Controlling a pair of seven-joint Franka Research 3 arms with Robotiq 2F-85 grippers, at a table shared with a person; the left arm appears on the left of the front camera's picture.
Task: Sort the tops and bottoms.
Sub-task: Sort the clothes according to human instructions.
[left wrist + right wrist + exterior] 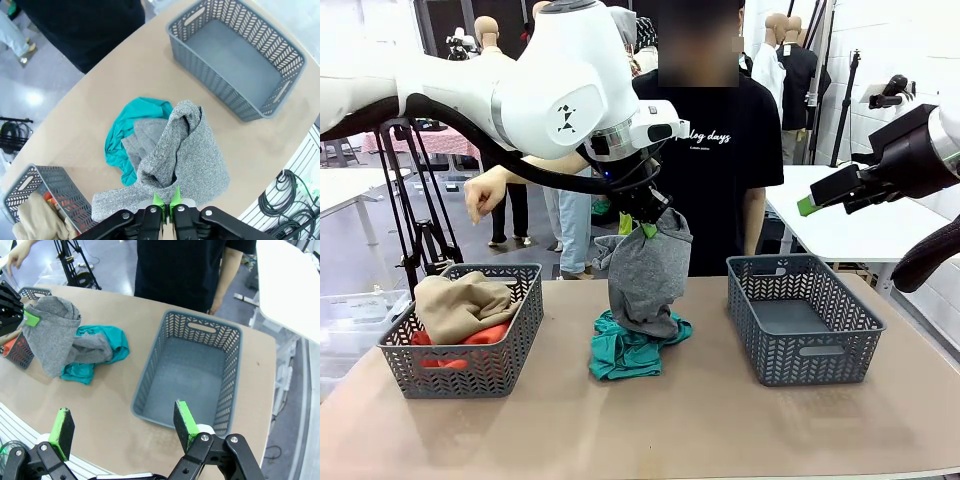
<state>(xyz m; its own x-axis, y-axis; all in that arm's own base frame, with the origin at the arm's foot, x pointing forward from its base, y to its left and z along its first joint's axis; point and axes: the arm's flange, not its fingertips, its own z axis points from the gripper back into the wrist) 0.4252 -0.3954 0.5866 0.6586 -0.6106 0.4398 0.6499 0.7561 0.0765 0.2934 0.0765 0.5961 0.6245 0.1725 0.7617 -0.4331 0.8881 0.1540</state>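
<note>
Clamping the grey T-shirt [645,280] in its jaws, the left gripper [642,222] holds it above the teal T-shirt [620,357]; the right gripper [122,412] shows jaws apart.

The grey T-shirt [648,280] is flecked, matt knit cloth. The teal T-shirt [625,355] looks smoother and thinner, and the tan T-shirt [460,305] soft and matt. The left-edge basket [510,340] and right-edge basket [810,355] are grey latticed plastic. The desk [720,430] is smooth and matt.
</note>
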